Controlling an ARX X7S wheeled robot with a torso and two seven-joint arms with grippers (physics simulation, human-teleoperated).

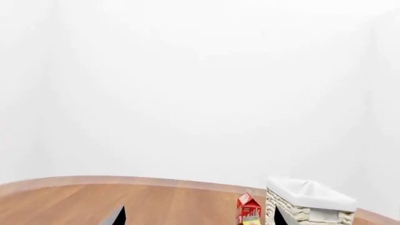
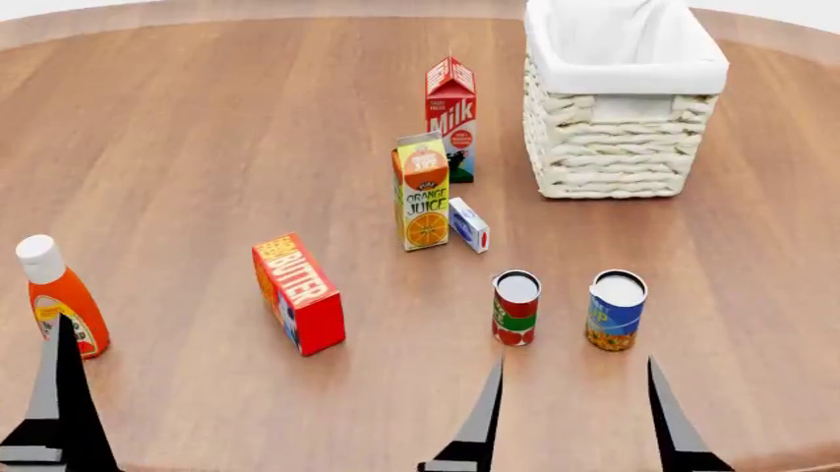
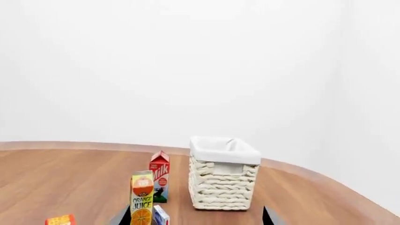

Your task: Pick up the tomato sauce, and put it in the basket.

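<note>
1. The tomato sauce (image 2: 516, 307) stood upright on the wooden table (image 2: 197, 147), just beside a blue-and-yellow can (image 2: 616, 310).
2. The basket (image 2: 620, 98) sat farther back, well apart from both cans.
3. The right gripper (image 2: 575, 418) hovered near the cans, fingers spread, holding nothing.
4. The left gripper (image 2: 59, 393) was by the ketchup bottle (image 2: 59, 295); its finger state was unclear.

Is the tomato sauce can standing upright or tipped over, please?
Upright: in the head view the tomato sauce stands on the table, round silver top facing up.
</note>
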